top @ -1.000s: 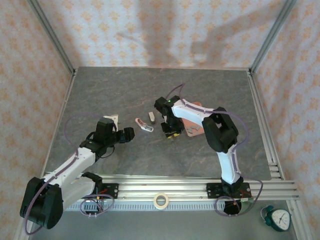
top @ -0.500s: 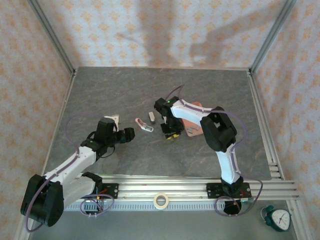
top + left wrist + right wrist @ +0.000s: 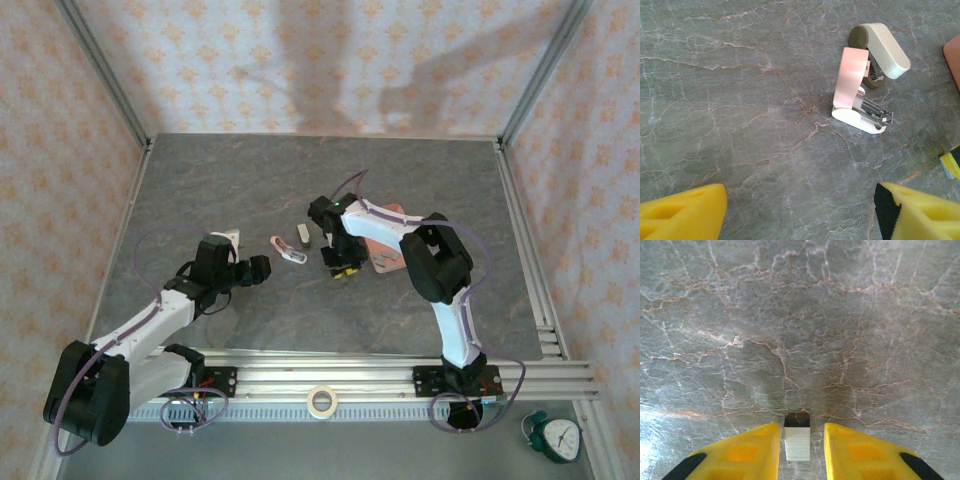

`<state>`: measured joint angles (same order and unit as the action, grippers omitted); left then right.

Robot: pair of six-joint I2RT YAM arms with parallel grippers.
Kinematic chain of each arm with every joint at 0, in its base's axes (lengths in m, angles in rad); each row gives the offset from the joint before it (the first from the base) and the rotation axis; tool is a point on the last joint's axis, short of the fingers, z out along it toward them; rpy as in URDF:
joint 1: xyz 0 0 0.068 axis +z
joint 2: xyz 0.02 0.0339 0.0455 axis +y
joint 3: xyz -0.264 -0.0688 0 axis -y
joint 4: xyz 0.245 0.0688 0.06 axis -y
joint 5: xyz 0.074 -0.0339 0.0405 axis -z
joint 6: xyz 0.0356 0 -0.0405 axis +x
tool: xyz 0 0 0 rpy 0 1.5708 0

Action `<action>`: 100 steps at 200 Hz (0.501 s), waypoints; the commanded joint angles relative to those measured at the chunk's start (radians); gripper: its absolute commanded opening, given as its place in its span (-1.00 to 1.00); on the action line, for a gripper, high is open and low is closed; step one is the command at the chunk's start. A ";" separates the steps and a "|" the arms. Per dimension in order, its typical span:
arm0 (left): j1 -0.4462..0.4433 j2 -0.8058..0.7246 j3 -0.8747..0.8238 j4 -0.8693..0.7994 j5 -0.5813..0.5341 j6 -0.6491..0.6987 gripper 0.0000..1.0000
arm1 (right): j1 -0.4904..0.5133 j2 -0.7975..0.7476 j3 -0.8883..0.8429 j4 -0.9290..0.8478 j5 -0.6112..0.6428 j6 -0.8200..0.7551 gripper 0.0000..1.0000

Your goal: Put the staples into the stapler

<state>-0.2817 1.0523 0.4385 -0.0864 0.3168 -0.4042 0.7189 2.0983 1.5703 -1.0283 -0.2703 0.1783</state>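
Grey table (image 3: 250,180): stapler (image 3: 857,97) unmoved | left gripper (image 3: 800,212) spread | right gripper (image 3: 798,434) part open around staples (image 3: 797,445)

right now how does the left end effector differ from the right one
The left end effector stands wide open with nothing between its fingers; the right end effector is nearly closed, with a small pale strip of staples lying loose between its fingers. The left one faces the opened pink stapler; the right one faces the grey table. Both have yellow fingers.
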 commanded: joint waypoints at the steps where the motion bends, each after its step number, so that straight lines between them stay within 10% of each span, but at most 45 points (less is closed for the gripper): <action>1: -0.002 0.008 0.028 0.030 0.013 -0.012 0.57 | 0.005 0.016 0.010 -0.009 0.016 0.003 -0.42; 100: -0.002 0.007 0.028 0.026 0.016 -0.013 0.57 | 0.011 0.025 -0.030 0.044 0.078 0.039 -0.60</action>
<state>-0.2817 1.0630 0.4419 -0.0818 0.3325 -0.4038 0.7261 2.1101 1.5688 -1.0142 -0.2539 0.1986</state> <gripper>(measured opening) 0.785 0.212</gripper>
